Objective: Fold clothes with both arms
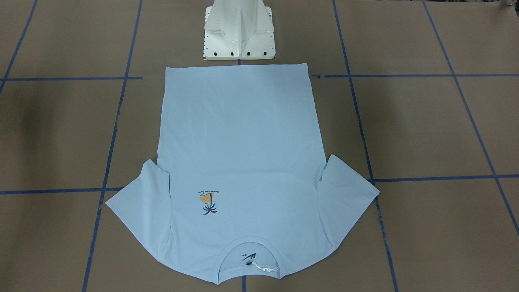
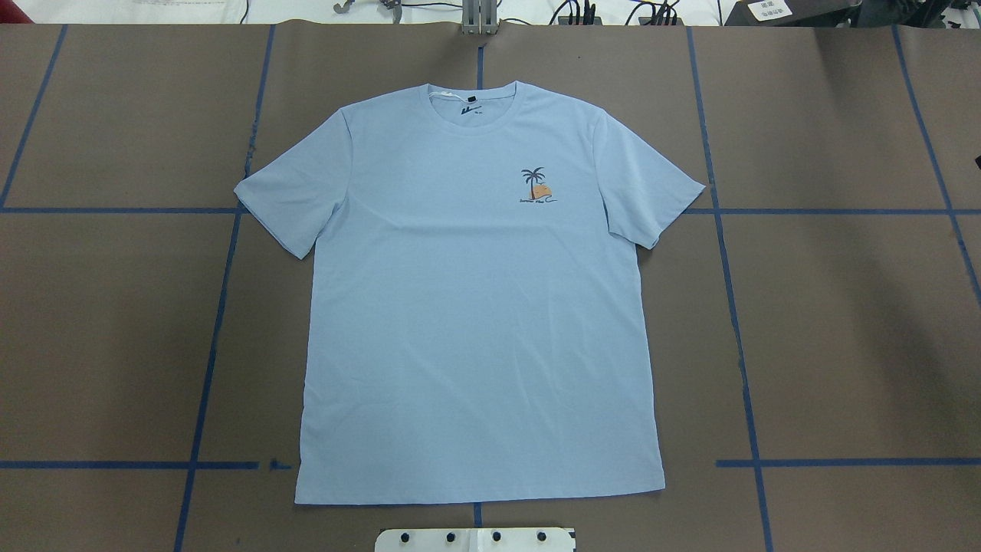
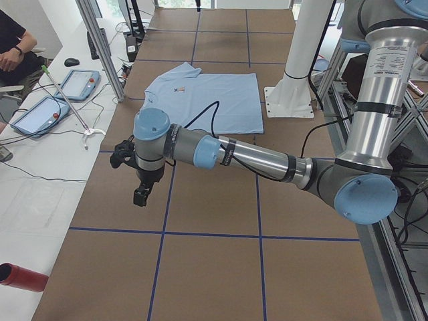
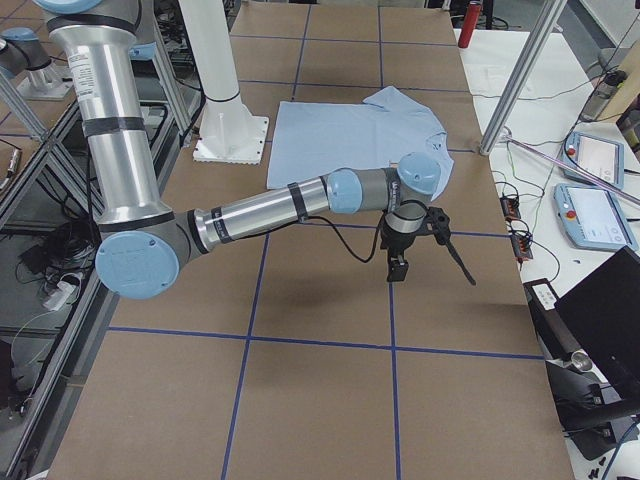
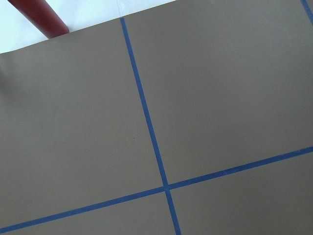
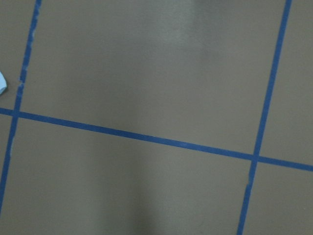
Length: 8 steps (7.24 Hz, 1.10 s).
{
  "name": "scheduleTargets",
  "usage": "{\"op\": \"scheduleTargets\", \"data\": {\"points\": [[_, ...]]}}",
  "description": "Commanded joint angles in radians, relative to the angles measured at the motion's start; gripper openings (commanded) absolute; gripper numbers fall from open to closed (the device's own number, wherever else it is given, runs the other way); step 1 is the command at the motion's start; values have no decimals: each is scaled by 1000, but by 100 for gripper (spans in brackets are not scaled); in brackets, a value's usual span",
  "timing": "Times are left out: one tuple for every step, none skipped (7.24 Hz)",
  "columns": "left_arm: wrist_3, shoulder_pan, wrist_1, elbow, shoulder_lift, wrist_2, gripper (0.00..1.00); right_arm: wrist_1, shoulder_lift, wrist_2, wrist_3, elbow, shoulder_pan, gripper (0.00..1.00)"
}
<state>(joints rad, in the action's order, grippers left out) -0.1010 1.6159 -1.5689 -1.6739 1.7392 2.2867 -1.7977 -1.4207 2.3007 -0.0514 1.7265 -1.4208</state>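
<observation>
The left arm (image 3: pixel 254 157) reaches out high over bare brown worktop (image 2: pixel 843 330), well off to the robot's left of the T-shirt (image 2: pixel 475 307). Its left end effector (image 3: pixel 140 192) points down, clear of the surface, with nothing seen in it. Only the side view shows it, so I cannot tell how far apart its fingers are. Its wrist camera sees only worktop, crossing blue tape lines (image 5: pixel 146 122) and a red cylinder (image 5: pixel 41 17) in the top left corner.

The light blue T-shirt lies flat and spread out, front up, in the middle of the worktop. Its hem is just beside the white base (image 1: pixel 239 32) and its collar (image 2: pixel 474 107) is at the far edge. Both sleeves are splayed outward. The palm-tree print (image 2: pixel 536 186) sits on the chest toward the robot's right. A white neck tag (image 1: pixel 263 267) shows inside the collar.

The right arm (image 4: pixel 270 212) stretches over bare worktop on the robot's right of the shirt. The right end effector (image 4: pixel 397 268) hangs downward above the surface, holding nothing visible. I cannot tell how far open it is.
</observation>
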Motion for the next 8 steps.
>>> {"op": "scheduleTargets", "data": {"points": [[-11,1,26,-59,-12,-3,100,70,-66,-3,4,-1,-13,100],[-5,-2,20,-94,-50,-9,100,73,-58,-1,1,-1,-12,100],[-3,-4,18,-98,-68,0,100,75,-58,-1,-4,7,-12,100],[-5,-8,18,-133,-82,10,100,75,-49,25,-5,17,-9,100],[-12,-8,15,-139,-120,42,100,75,-47,52,-7,13,-10,100],[-14,-8,15,-148,-122,54,100,86,-41,52,-8,21,-7,100],[-11,-8,15,-155,-122,77,100,201,-29,52,-30,15,29,100],[-11,-10,4,-141,-122,76,100,283,-24,52,-188,-2,99,100]]}}
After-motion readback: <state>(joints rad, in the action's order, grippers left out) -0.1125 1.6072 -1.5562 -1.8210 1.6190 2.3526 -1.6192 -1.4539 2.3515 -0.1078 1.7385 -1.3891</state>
